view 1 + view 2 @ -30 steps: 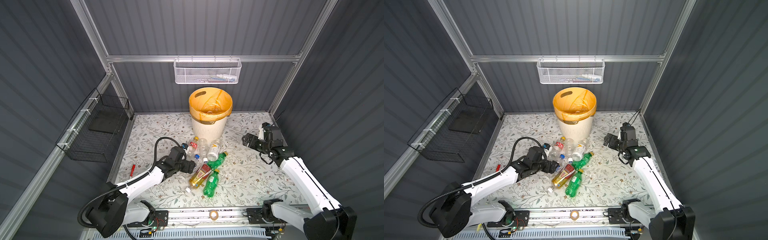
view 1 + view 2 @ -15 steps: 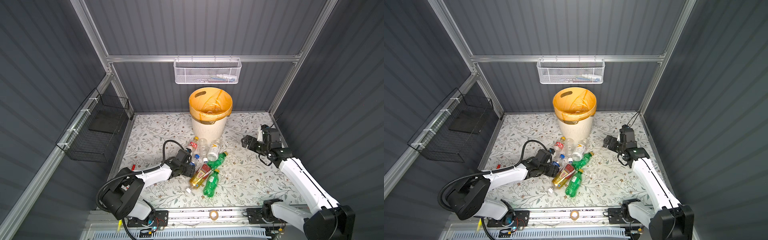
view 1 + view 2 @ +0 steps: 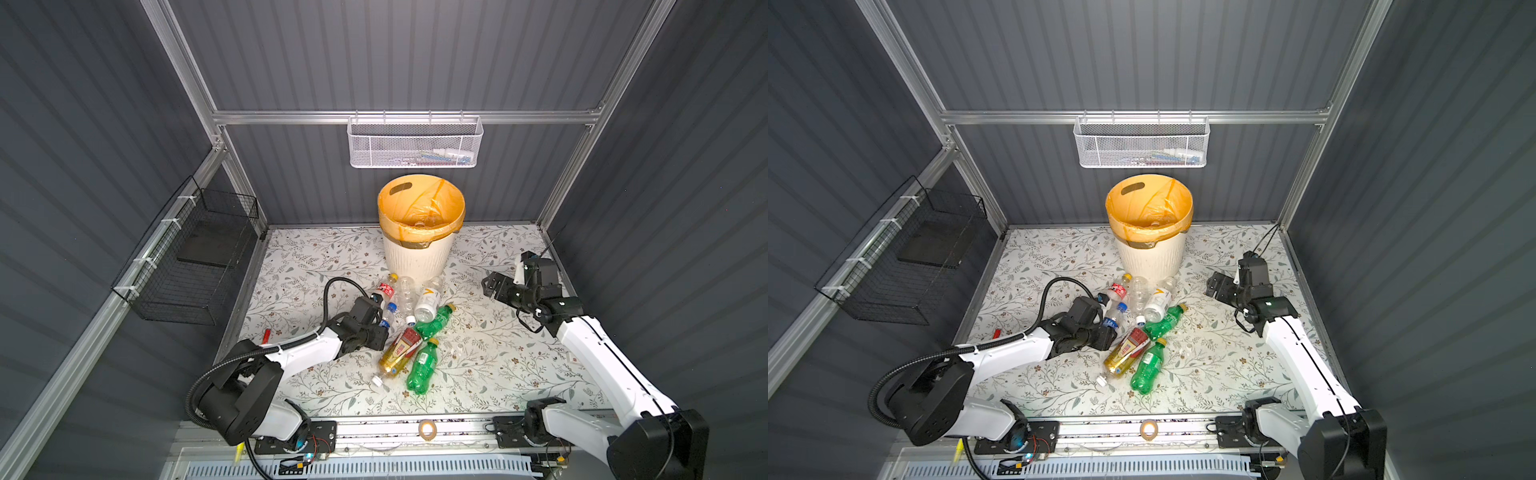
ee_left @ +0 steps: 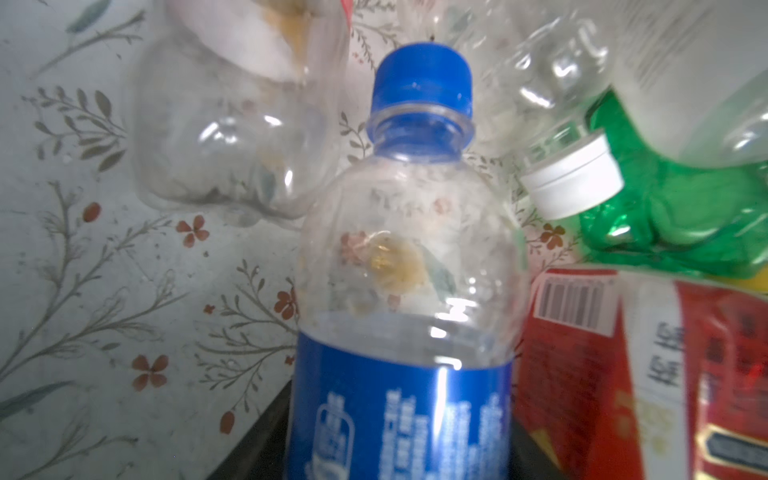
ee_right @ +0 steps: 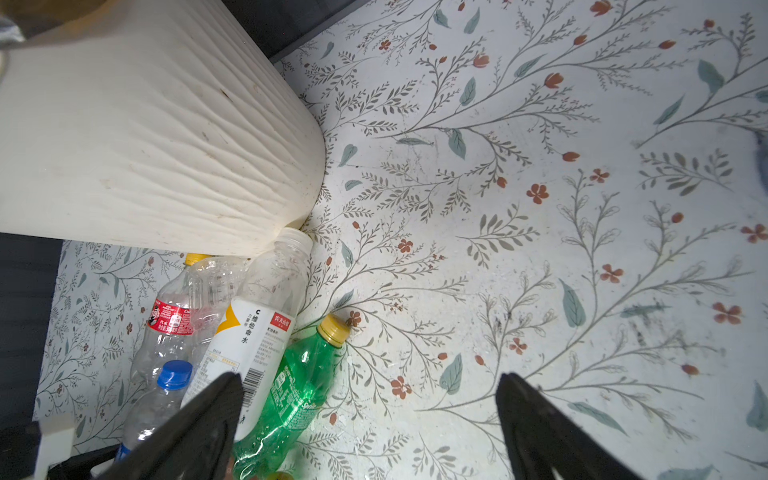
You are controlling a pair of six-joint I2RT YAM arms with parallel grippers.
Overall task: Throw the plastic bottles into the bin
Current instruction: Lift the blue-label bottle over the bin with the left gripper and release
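Bottles (image 3: 423, 366) lie clustered just before the bin (image 3: 417, 258).

Even light, wrist close-up seemingly soft

Bin (image 3: 417, 259) cream, liner (image 3: 419, 199) orange; bottle (image 4: 401, 257) clear, cap (image 4: 422, 79) blue, label (image 4: 399, 407) blue; tabletop (image 3: 498, 365) floral.

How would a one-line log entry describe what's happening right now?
left tool: shut on blue-cap bottle | right tool: open, empty | other bottles: lying in front of bin | bin: upright
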